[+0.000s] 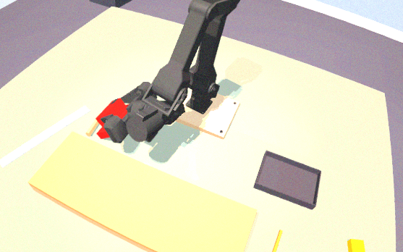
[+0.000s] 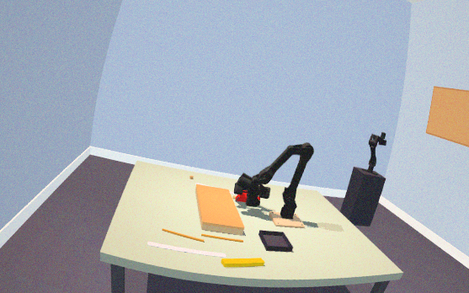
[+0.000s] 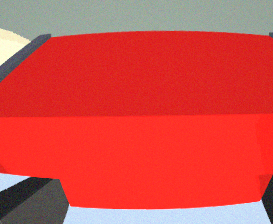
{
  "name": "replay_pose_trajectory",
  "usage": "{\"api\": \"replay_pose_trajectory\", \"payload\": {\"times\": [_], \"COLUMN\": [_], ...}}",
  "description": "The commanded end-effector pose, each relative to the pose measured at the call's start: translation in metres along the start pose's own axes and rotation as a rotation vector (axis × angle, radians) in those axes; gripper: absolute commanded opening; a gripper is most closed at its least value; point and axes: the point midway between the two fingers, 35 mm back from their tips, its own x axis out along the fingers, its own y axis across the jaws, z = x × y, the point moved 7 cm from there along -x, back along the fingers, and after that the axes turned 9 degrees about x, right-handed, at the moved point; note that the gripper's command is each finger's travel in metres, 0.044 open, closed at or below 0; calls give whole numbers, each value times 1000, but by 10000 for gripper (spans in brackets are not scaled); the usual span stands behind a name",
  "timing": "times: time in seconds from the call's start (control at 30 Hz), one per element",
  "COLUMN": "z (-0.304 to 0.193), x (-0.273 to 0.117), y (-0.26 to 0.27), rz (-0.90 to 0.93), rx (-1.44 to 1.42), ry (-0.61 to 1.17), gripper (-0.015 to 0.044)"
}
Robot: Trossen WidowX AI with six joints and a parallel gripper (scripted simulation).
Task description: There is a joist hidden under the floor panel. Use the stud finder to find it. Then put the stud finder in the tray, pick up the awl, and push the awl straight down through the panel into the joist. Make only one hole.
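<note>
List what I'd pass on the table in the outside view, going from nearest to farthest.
Yellow block → white strip → black tray → thick orange panel → small brown cube

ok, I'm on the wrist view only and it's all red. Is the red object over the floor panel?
Observer: No. The top view has the red object beside the floor panel, on the side toward the arm's base plate.
Operator: Where's the tray?
Observer: Near the opposite end of the panel from the red object; the tray has nothing in it.
Operator: Any hole in the panel?
Observer: None that I can see in its top face, from the exterior view.
</note>
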Motion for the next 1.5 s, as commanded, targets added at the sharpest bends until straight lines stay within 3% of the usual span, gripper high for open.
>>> {"api": "replay_pose_trajectory", "payload": {"times": [0.0,1.47], "z": [3,7], "x": [0,-8], "y": [0,0], "rz": [0,1], "rx": [-5,-5], "ry": [-14,-15], "gripper": [378,378]}}
